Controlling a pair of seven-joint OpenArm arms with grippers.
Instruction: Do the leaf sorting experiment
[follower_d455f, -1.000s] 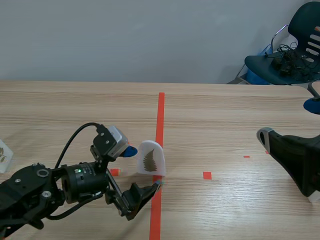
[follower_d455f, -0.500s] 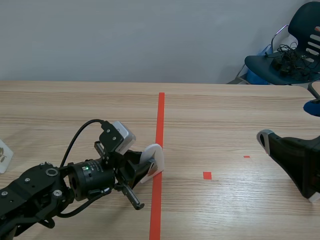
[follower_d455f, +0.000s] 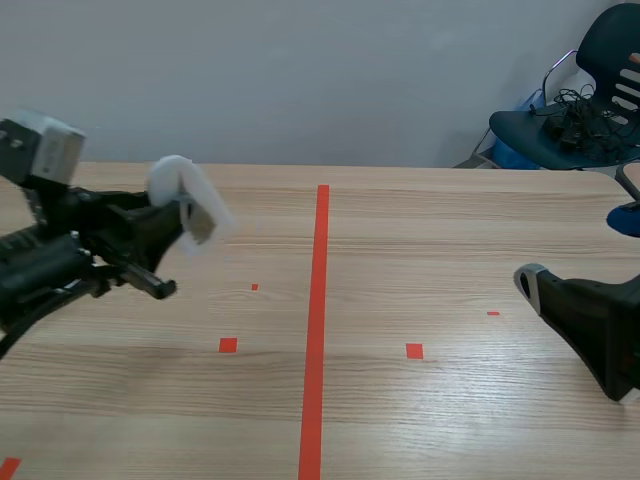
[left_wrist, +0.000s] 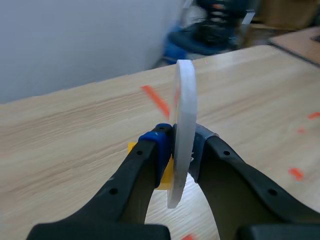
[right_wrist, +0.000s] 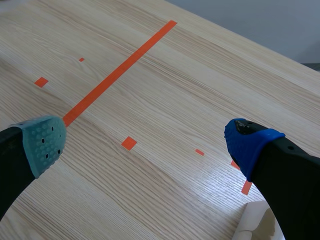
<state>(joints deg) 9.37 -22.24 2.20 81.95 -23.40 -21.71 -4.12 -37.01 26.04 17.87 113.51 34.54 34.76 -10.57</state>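
A white round-topped leaf card hangs above the table's left half, and my left gripper is shut on its lower part. In the left wrist view the card stands edge-on, pinched between the two pads of the left gripper. The leaf itself does not show from this side. My right gripper rests low at the right side of the table. In the right wrist view the right gripper stands open over bare wood, with nothing between its fingers.
An orange-red tape line runs down the middle of the table, with small tape squares on both sides. A white object lies beside my right gripper. A dark chair loaded with cables stands beyond the far right corner.
My left gripper shut on the leaf card that stood by the centre line, then lifted it up and to the left. The right arm has not moved.
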